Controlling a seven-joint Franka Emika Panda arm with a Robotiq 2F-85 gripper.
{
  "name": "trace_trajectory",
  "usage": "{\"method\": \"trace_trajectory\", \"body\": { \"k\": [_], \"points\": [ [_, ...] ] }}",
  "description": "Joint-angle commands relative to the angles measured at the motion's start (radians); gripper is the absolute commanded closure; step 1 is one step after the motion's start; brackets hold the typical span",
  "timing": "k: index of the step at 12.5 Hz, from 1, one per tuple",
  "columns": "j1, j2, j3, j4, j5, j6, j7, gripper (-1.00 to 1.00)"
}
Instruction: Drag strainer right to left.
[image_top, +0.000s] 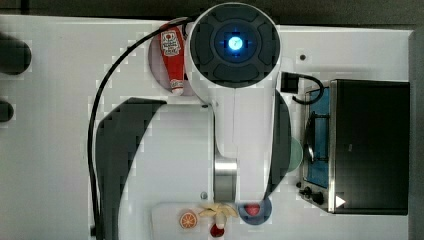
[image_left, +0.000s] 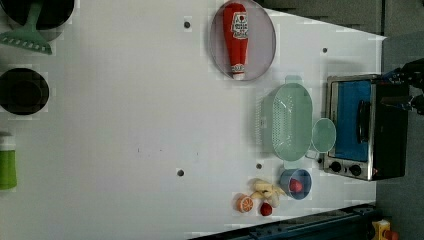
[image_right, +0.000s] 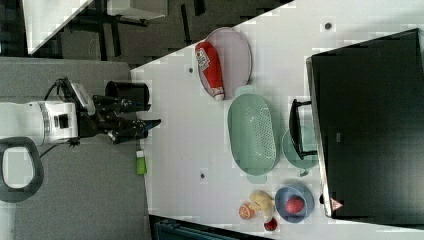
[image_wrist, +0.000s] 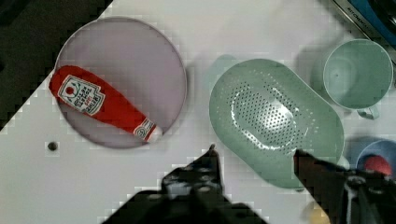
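The pale green strainer (image_left: 290, 122) lies on the white table between the grey plate (image_left: 262, 45) and the blue bowl (image_left: 287, 181), close to the oven. In the wrist view the strainer (image_wrist: 275, 116) sits just beyond my two dark fingertips (image_wrist: 212, 156), which stand wide apart with nothing between them. My gripper (image_right: 147, 129) hangs open well above the table, far from the strainer (image_right: 252, 132) in the right view. It is also at the left view's right edge, gripper (image_left: 398, 89) over the oven side. In the top view my arm (image_top: 235, 100) covers the strainer.
A ketchup bottle (image_left: 236, 40) lies on the plate. A mint cup (image_left: 324, 135) stands between strainer and toaster oven (image_left: 360, 127). Toy fruit (image_left: 260, 196) lies by the blue bowl. Black pots (image_left: 22, 91), a green bottle (image_left: 7, 167) and a green spatula (image_left: 27, 35) are at the left view's left.
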Motion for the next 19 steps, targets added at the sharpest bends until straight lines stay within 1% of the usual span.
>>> {"method": "trace_trajectory", "body": {
  "k": [1, 3, 6, 8, 10, 15, 19],
  "points": [
    [-0.039, -0.487, -0.024, -0.26, -0.012, -0.211, 0.037, -0.59],
    [-0.039, -0.485, -0.023, -0.261, -0.012, -0.211, 0.037, -0.99],
    [-0.037, -0.461, -0.018, -0.283, -0.011, -0.186, 0.037, -1.0],
    [-0.036, -0.422, -0.004, -0.327, -0.011, -0.124, 0.047, -1.0],
    [-0.036, -0.363, 0.01, -0.384, -0.011, -0.036, 0.112, -1.0],
    [-0.036, -0.141, 0.019, -0.504, -0.011, 0.213, 0.417, -1.0],
    [-0.036, 0.053, 0.018, -0.534, -0.011, 0.455, 0.506, -1.0]
  ]
}}
